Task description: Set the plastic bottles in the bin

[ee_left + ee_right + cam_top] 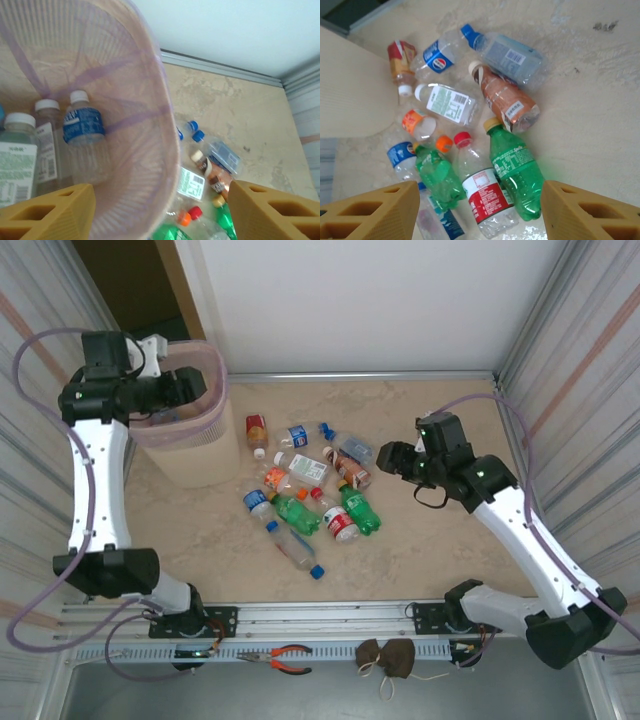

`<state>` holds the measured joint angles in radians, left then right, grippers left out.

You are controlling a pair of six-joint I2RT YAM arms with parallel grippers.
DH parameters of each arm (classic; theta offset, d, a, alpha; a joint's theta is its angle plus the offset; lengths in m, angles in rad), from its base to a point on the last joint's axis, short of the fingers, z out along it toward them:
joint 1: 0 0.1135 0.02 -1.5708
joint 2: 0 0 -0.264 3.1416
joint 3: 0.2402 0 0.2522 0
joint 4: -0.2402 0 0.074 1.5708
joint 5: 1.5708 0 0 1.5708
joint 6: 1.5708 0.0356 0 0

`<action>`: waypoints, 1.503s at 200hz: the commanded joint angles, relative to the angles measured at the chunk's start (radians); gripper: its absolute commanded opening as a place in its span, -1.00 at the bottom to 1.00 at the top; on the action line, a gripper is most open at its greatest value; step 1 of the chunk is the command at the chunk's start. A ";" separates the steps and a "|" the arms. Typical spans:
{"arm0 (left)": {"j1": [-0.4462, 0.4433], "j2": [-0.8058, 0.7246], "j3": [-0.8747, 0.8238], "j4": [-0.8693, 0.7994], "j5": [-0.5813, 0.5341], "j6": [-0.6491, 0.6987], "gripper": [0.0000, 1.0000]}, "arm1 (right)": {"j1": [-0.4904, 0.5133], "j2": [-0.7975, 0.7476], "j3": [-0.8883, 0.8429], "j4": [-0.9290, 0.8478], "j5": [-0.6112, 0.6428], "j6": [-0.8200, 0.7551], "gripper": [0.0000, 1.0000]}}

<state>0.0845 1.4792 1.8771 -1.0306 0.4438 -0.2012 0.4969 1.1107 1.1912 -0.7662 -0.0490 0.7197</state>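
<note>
**Left gripper [186,390] spread over the bin [200,455]; right gripper [389,455] spread over the loose bottles**

1. Left gripper. In the top external view it hangs over the mouth of the bin. The left wrist view [161,200] shows its two yellow fingers [50,212] set wide apart with nothing held between them.

2. Right gripper. It hangs above the table [450,560], just to the right of the bottle cluster. In the right wrist view [480,202] its fingers [592,212] are likewise wide apart and carry nothing.

3. Bin. It stands upright at the far left of the table, near the back wall. The left wrist view looks down through its open mouth. At least three bottles lie inside, side by side. One is a clear blue-labelled bottle [82,127] with a white cap.

4. Plastic bottles [310,490] on the table. The rest lie on their sides in a loose cluster at the table's centre, between the bin and the right gripper. Directly below the right gripper are a green bottle [516,167] and a red-labelled bottle [484,192], touching along their sides. A brown bottle [506,99] lies just beyond the green one's cap.
</note>
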 commanded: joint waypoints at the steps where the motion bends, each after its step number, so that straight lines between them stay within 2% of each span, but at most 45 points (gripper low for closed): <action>1: -0.053 -0.087 -0.089 0.008 -0.007 -0.045 0.40 | 0.018 0.025 0.011 -0.024 0.021 -0.042 0.27; 49: -0.235 -0.252 -0.352 0.045 -0.139 -0.145 0.37 | 0.028 0.056 0.010 -0.008 0.020 -0.059 0.27; 82: -0.357 -0.331 -0.573 0.110 -0.216 -0.268 0.35 | 0.031 0.062 0.002 0.006 0.027 -0.072 0.26; 110: -0.414 -0.363 -0.761 0.203 -0.245 -0.374 0.35 | 0.032 0.067 -0.003 0.016 0.020 -0.078 0.26; 148: -0.433 -0.355 -0.974 0.395 -0.255 -0.505 0.36 | 0.034 0.072 -0.004 0.018 0.011 -0.083 0.26; 192: -0.431 -0.266 -1.106 0.562 -0.274 -0.583 0.42 | 0.034 0.065 -0.008 0.015 0.026 -0.086 0.27; 300: -0.390 -0.057 -1.169 0.738 -0.203 -0.612 0.46 | 0.035 0.082 -0.001 0.011 0.038 -0.097 0.28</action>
<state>-0.3149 1.3968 0.7357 -0.3355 0.2199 -0.7918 0.5243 1.1790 1.1908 -0.7601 -0.0257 0.6426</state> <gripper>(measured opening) 0.734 0.636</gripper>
